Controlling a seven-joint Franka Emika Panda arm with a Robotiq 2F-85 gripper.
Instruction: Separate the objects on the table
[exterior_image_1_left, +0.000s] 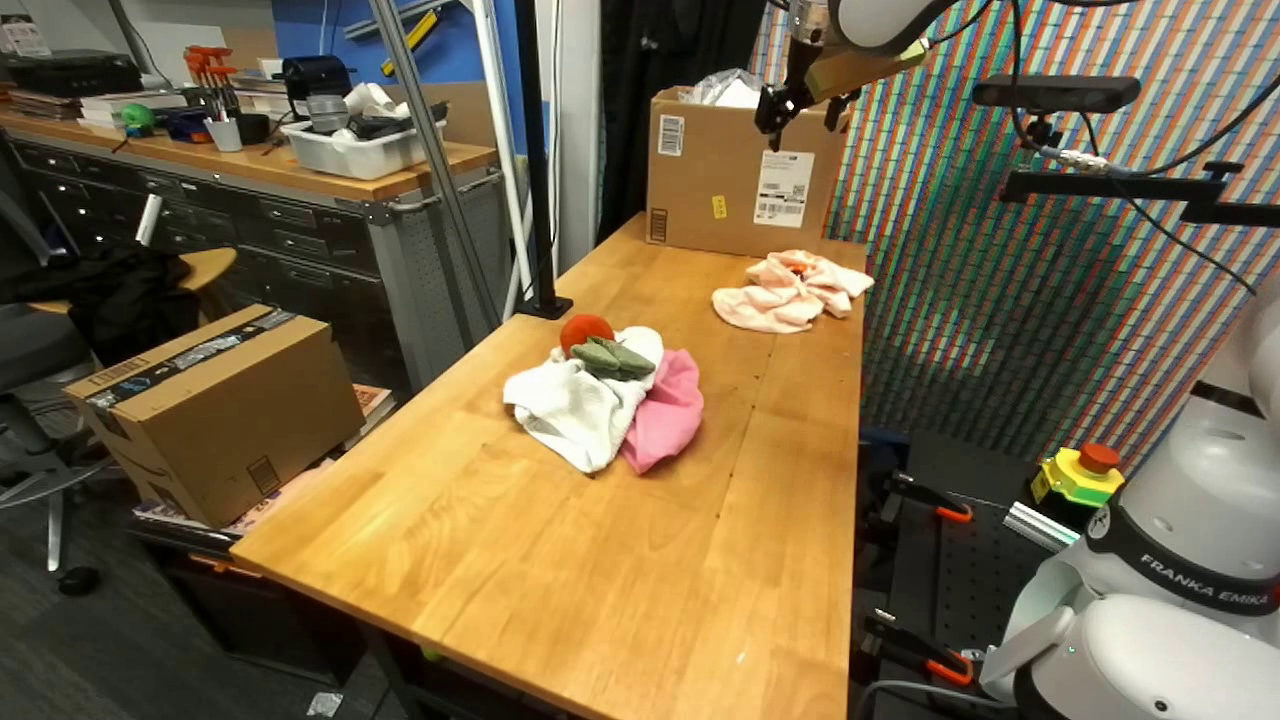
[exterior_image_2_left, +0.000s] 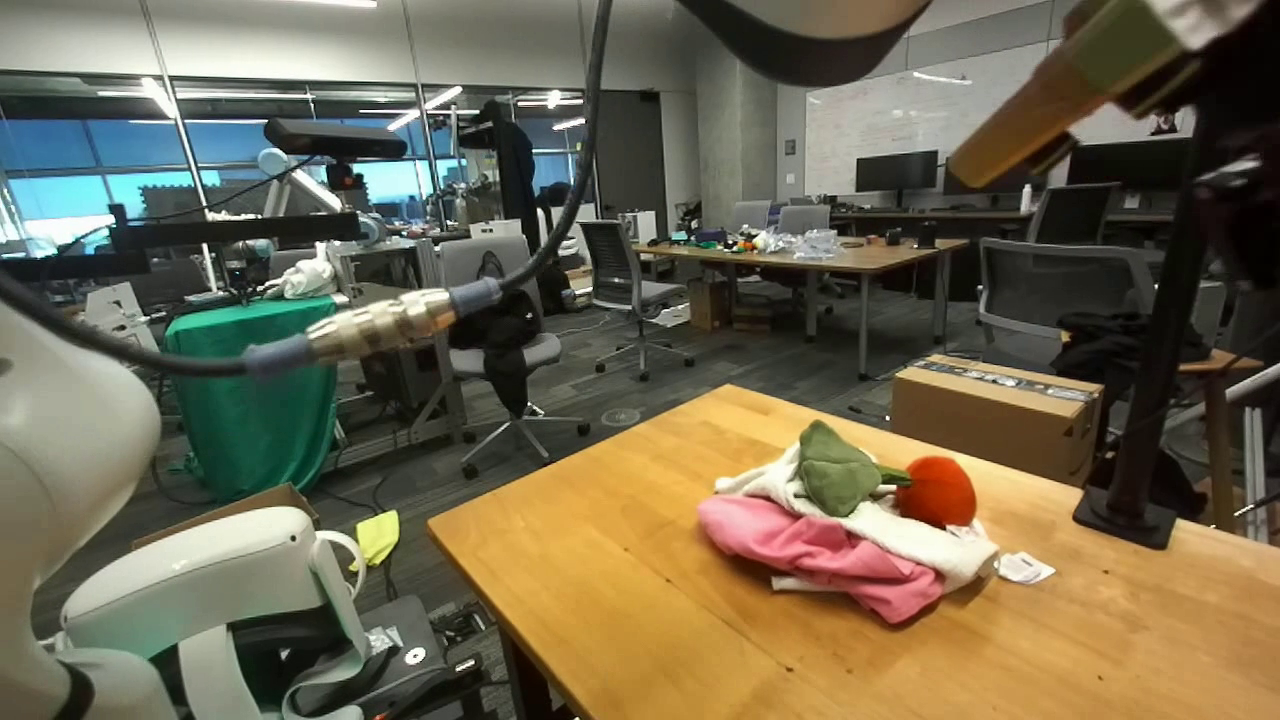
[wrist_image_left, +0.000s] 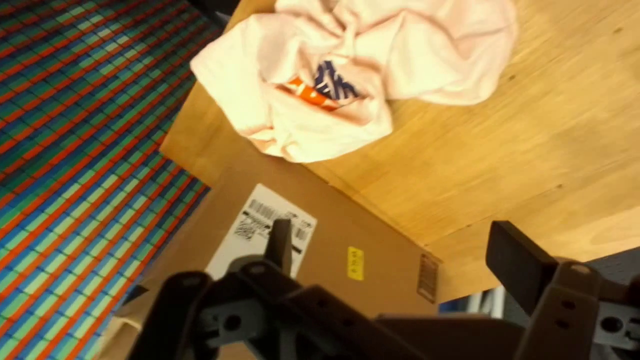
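At the far end of the wooden table, as seen in an exterior view, the peach cloth lies crumpled just before a large cardboard box, close to the long edge on the robot's side. Its longer extent runs across the tabletop, and a rounded lobe points toward the opposite long edge. In the wrist view, where the top of the frame crops the cloth, a fold opens onto an orange strip and a dark blue-and-white patterned patch. The gripper hangs above this cloth and apart from it; its fingers are spread wide and hold nothing.

Nearer the middle of the table, well apart from the peach cloth, the remaining items form a heap. A cream-white towel partly covers a pink cloth, whose long axis roughly follows the table's length, narrow end toward the viewer. On the towel rests a green soft piece, one blunt tip pointing upward in an exterior view; beside it a slender green stem points to a red-orange ball, which touches the towel. A white tag lies on the tabletop just beside the towel. A black post stands upright at the long edge opposite the robot.
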